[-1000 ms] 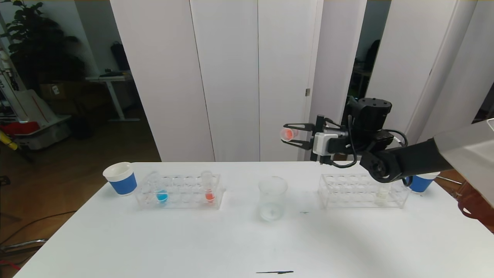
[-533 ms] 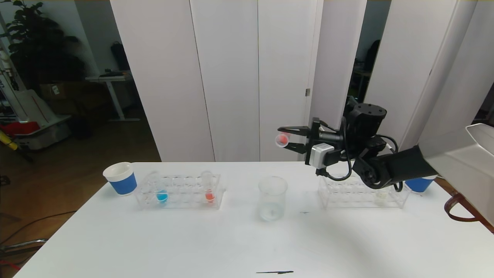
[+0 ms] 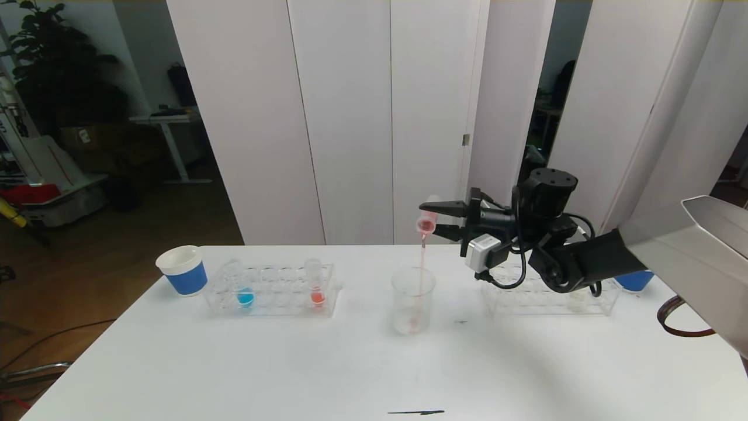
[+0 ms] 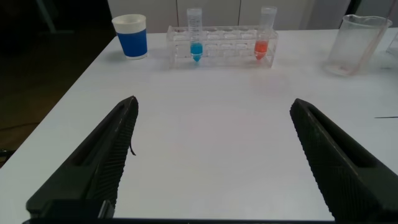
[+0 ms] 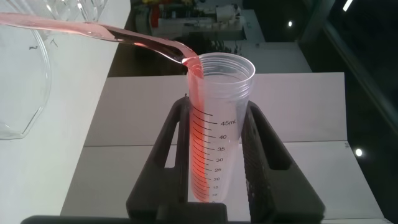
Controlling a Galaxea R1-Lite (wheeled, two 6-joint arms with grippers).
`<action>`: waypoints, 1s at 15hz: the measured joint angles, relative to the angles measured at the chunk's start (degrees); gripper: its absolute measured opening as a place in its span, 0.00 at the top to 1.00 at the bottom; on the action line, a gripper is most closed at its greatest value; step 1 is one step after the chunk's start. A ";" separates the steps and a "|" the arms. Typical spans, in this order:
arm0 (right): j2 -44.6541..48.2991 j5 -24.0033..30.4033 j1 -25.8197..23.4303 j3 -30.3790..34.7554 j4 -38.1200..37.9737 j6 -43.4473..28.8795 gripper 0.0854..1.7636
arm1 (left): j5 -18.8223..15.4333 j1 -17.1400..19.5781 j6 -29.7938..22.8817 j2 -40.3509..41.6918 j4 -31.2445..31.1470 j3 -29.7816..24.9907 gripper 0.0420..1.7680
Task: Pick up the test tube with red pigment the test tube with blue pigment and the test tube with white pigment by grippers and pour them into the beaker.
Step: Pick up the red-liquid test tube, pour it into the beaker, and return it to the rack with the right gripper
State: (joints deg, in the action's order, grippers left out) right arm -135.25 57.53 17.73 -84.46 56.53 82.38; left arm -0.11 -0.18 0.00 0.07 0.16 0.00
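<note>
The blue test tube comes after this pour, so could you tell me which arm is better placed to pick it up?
Probably the left. The left gripper is open and faces the test tube with blue pigment, while the right gripper is shut on the red test tube over the beaker.

Test tube with red pigment [image 5: 214, 134] carried printed black graduation scale: "45mL" at top, then 40, 35, 30, 25, 20, 15 running down wall. No other readable text.
</note>
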 joint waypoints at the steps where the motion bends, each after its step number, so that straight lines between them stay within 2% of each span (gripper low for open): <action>1: -0.27 -0.11 -0.23 -0.02 -0.06 0.05 0.70 | 0.01 0.00 0.00 0.00 0.00 0.00 0.01; 8: -1.51 -0.48 -1.63 -0.16 -0.27 1.22 0.70 | 0.01 0.00 0.00 0.00 0.00 0.00 0.01; 15: -2.15 -0.56 -1.46 -3.46 -0.61 9.05 0.70 | 0.00 0.00 0.00 0.00 0.00 0.00 0.01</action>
State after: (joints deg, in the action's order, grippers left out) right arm -137.40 56.97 16.26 -87.92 55.92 91.43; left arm -0.11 -0.18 0.00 0.07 0.16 0.00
